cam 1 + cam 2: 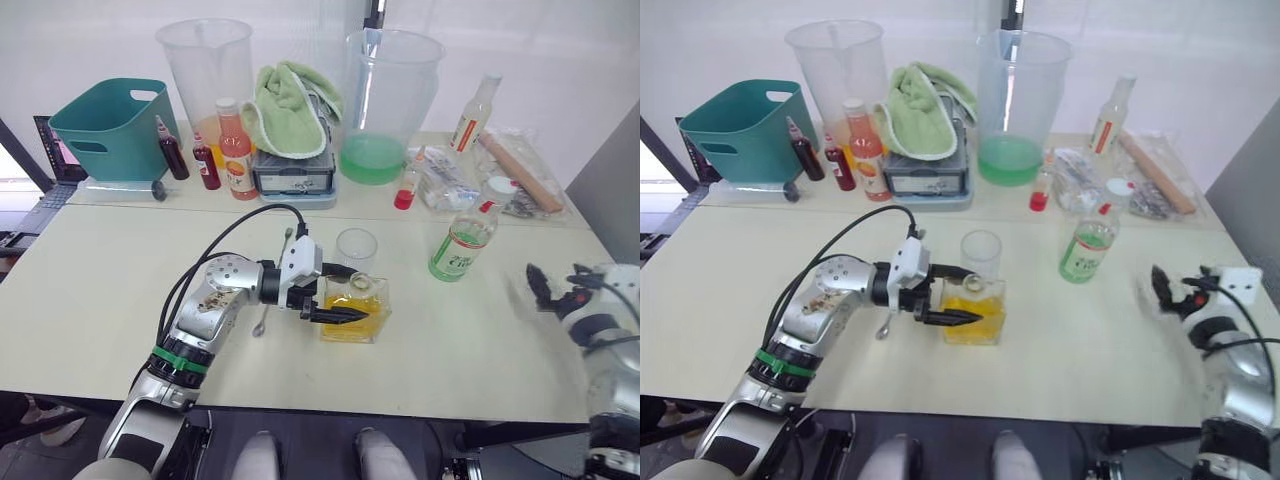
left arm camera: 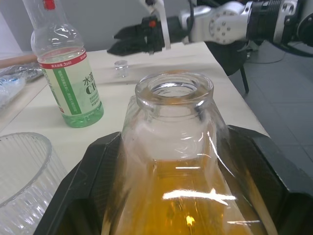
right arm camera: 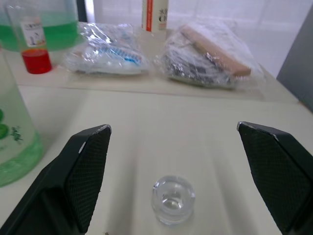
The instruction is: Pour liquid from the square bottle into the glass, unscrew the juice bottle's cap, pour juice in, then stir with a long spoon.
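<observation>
- Yellow liquid fills roughly the lower half of the square bottle point(image 1: 353, 310), which stands on the table point(image 1: 100, 280) near its front middle, just in front of the glass point(image 1: 356, 250); its neck is open and the stopper point(image 3: 173, 199) lies on the table over by the right gripper point(image 3: 176, 161)
- the left gripper point(image 1: 335, 292) has its two black fingers set on either side of the bottle, pressed to its shoulders in the left wrist view; I judge it clamped and ready to lift
- to pour well, lift straight up first so the base clears the glass rim; then tilt slowly toward the glass, neck low over its mouth, since the faceted glass looks slippery and heavy for a two-finger hold
- the glass is close behind, so little travel is needed; bumping it would likely tip it
- the right gripper hangs with its fingers wide apart above the stopper, holding nothing, well to the right of the juice bottle point(image 1: 462, 240)
- the long spoon point(image 1: 263, 320) lies on the table beside the left arm
- on the juice bottle the green-and-white label reads "C100" in part, beside Chinese characters including "水溶"; other labels at the back are too small to read
</observation>
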Controlling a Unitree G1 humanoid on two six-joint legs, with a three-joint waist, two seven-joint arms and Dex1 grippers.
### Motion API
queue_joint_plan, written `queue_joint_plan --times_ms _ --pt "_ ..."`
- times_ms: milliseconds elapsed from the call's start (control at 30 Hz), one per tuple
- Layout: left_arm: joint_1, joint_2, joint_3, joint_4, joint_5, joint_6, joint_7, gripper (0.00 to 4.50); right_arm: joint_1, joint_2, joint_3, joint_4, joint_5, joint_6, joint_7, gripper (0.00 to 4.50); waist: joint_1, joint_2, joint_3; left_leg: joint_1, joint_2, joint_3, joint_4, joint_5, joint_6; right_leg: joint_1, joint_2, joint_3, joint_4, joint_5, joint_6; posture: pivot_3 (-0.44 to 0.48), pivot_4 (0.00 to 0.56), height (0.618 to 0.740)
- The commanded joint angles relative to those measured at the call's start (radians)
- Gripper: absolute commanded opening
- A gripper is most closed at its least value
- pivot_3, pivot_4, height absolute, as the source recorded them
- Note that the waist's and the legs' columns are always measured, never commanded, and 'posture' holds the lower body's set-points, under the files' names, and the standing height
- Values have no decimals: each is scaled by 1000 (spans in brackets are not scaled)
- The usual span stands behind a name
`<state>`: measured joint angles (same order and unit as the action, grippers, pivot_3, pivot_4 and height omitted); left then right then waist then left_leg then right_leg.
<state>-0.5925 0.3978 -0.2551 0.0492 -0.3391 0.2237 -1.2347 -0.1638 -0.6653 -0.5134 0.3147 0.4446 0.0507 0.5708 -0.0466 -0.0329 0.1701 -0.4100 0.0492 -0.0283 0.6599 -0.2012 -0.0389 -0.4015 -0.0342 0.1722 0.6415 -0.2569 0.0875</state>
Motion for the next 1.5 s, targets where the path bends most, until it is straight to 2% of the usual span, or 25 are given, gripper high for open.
queue_joint_plan --times_ms 33,267,400,533,767,900,1000,1133,1267,1333,1400,1500 --pt "-3 -1 -21 -18 18 8 4 2792 64 -66 -54 -169 109 116 103 4460 0 0 0 0 0 0 0 0 0 0 0 0 0 0 0 0 150 727" --pt "-18 -6 -9 -6 2 16 -3 2792 232 -211 -120 -548 373 440 267 4460 0 0 0 -1 0 0 0 0 0 -1 0 0 0 0 0 0 150 727" --pt "-23 -2 8 -13 -20 31 -11 2792 242 -232 -130 -670 470 547 253 4460 0 -1 0 -1 0 0 0 0 0 -1 0 0 0 -1 0 0 150 727" --pt "-13 28 44 -30 -55 67 -18 2792 265 -236 -68 -791 500 608 259 4460 0 -1 0 -4 0 0 0 0 0 -3 0 0 -1 -1 0 0 150 727" --pt "6 153 167 -112 -191 224 -37 2792 250 -205 26 -851 531 647 252 4460 -25 -2 1 -5 0 0 -2 0 1 -5 0 0 0 -2 0 0 150 727" --pt "-9 227 262 -159 -296 327 -37 2792 245 -200 62 -844 527 647 267 4460 -23 -2 5 -6 1 0 -2 0 1 -7 0 0 1 -2 0 0 150 727" --pt "-40 283 310 -146 -326 375 -45 2792 254 -198 91 -844 507 637 279 4460 -20 -5 6 -8 1 -1 -2 0 1 -9 0 -1 1 -2 0 0 150 727" --pt "-92 349 326 -51 -269 319 -81 2792 266 -190 102 -847 495 629 285 4460 -13 -5 6 -13 0 -1 -1 0 1 -13 0 -2 1 -2 0 0 150 727" --pt "-177 373 313 57 -208 263 -84 2792 290 -181 96 -859 485 618 293 4460 -11 -6 6 -16 0 -1 -1 0 1 -18 0 -2 3 -1 -1 0 150 727" --pt "-259 335 302 160 -151 170 -57 2792 289 -177 105 -857 470 614 285 4460 -6 -6 7 -17 0 -1 -1 0 1 -19 0 -2 4 -1 -1 0 150 727" --pt "-354 276 286 291 -65 57 30 2792 288 -170 109 -860 461 609 281 4460 5 -8 8 -17 0 -1 0 0 1 -19 0 -2 4 -1 -1 0 150 727" --pt "-422 213 277 392 8 -71 91 2792 297 -152 110 -875 450 605 263 4460 10 -8 8 -18 0 -1 1 0 1 -19 0 -2 3 -1 0 0 150 727"
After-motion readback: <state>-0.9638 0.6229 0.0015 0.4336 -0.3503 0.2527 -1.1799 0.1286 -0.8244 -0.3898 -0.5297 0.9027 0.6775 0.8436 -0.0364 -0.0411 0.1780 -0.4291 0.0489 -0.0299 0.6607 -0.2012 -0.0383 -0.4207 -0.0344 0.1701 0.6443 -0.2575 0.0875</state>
